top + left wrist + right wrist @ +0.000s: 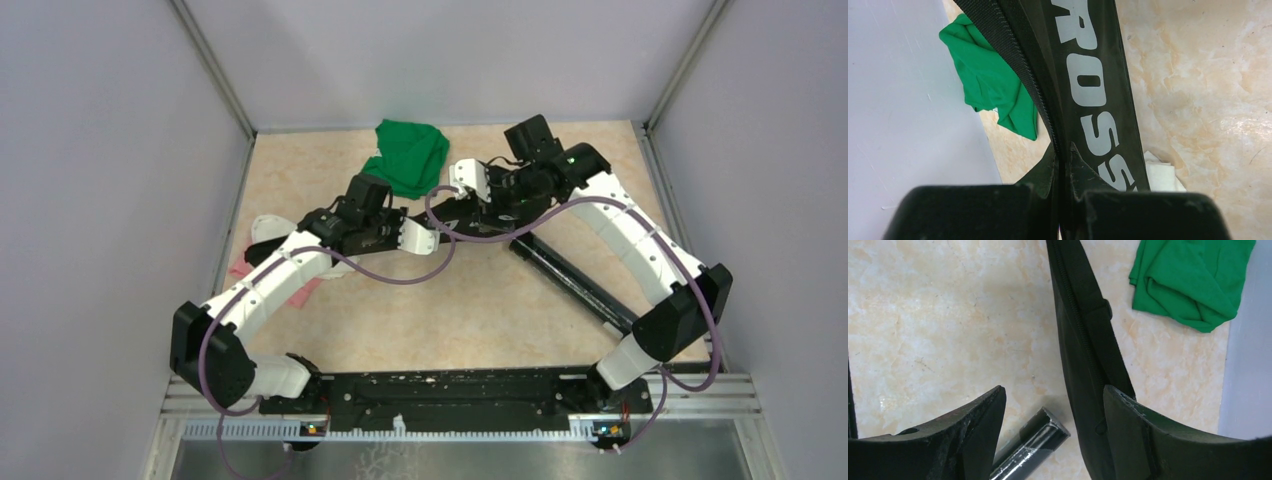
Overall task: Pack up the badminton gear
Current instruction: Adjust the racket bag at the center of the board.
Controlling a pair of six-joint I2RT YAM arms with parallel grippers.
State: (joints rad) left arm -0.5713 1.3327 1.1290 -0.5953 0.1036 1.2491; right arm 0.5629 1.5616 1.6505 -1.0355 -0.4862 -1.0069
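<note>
Black racket bag (pixel 1093 100), contents hidden, pinched by left hand (pixel 1062 151).

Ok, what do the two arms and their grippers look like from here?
They match. The left arm and right arm have curved white link shells with black joint housings, and a purple cable loops along each. The left gripper and right gripper have matte black, scuffed fingers. No markings are visible.
</note>
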